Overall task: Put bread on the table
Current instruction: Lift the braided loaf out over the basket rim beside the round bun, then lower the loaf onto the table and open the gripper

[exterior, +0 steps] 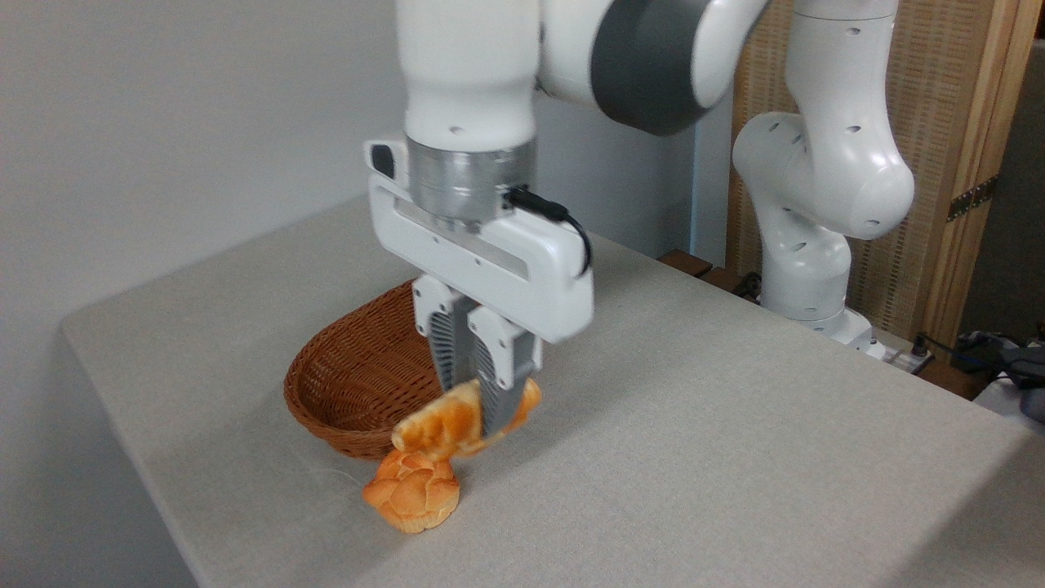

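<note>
My gripper (pixel 478 412) is shut on the bread (pixel 445 425), an elongated golden-orange loaf held tilted well above the table (pixel 694 457). The loaf's lower left end hangs over a small round knotted orange roll (pixel 412 492) that lies on the cloth; whether the two touch I cannot tell. The fingers (pixel 498 376) hide the loaf's middle. Behind the gripper, the brown wicker basket (pixel 359 376) sits on the table and looks empty in the part I can see.
The arm's white base (pixel 808 269) stands at the table's far right edge. A wood and cane screen (pixel 939 163) rises behind it. The table's left edge (pixel 122 441) runs close to the basket and the roll.
</note>
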